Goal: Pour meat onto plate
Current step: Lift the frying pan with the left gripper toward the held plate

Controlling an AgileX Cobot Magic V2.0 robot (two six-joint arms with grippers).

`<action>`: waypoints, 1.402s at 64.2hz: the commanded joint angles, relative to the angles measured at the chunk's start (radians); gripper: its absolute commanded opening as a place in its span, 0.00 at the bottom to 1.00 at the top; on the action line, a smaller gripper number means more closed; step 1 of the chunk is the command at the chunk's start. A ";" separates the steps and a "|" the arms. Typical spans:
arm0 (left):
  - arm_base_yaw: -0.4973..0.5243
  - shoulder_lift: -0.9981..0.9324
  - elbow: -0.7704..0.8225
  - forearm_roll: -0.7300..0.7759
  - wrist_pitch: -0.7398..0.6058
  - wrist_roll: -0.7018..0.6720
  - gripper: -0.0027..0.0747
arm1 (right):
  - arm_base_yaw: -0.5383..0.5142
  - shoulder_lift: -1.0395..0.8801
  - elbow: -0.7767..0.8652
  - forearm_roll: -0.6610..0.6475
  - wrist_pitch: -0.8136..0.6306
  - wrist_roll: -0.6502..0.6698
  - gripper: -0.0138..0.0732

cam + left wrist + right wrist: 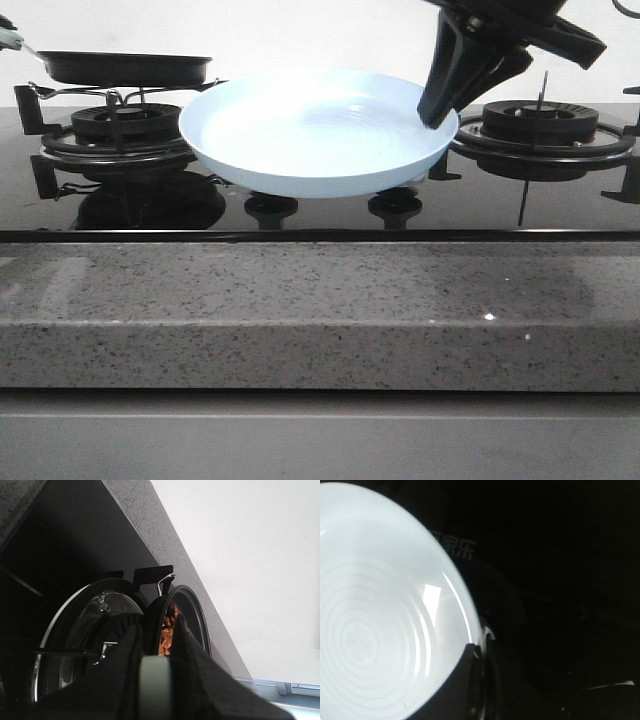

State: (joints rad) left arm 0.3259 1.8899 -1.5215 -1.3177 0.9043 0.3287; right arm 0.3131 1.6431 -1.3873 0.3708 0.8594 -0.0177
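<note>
The right pincer [437, 118] is clamping the plate [300, 150] rim, holding it raised between the burners to receive food. The left pincer [155, 680] is gripping the pan handle [156, 682]; the meat [167, 630] is sitting in the frying pan [125, 68].

The right arm enters from the upper right, its black wrist angled down and leftward. The right gripper [440, 108] reaches down to the plate's [320, 135] right rim, with the fingers closed on that edge. The left gripper [156, 672] sits at the far left, barely seen from the front, its dark fingers [192, 655] clamped on the frying pan's pale handle [155, 685].
</note>
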 commanded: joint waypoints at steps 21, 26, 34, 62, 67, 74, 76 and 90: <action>0.063 -0.058 -0.030 -0.182 0.164 0.031 0.01 | -0.003 -0.041 -0.024 0.029 -0.030 -0.007 0.08; 0.080 -0.065 -0.030 -0.187 0.180 0.033 0.01 | -0.003 -0.041 -0.024 0.029 -0.030 -0.007 0.08; 0.096 -0.082 -0.030 -0.205 0.194 0.039 0.01 | -0.003 -0.041 -0.024 0.029 -0.030 -0.007 0.08; -0.001 -0.231 -0.031 -0.239 0.218 0.194 0.01 | -0.003 -0.041 -0.024 0.029 -0.030 -0.007 0.08; -0.038 -0.259 -0.031 -0.224 0.210 0.223 0.01 | -0.003 -0.041 -0.024 0.029 -0.030 -0.007 0.08; -0.100 -0.294 -0.031 -0.187 0.184 0.245 0.01 | -0.003 -0.041 -0.024 0.029 -0.030 -0.007 0.08; -0.121 -0.303 -0.031 -0.171 0.169 0.247 0.01 | -0.003 -0.041 -0.024 0.029 -0.030 -0.007 0.08; -0.245 -0.347 -0.031 -0.057 0.079 0.312 0.01 | -0.003 -0.041 -0.024 0.029 -0.030 -0.007 0.08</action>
State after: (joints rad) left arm 0.1205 1.6054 -1.5215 -1.3105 1.0235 0.6182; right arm 0.3131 1.6431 -1.3873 0.3708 0.8611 -0.0177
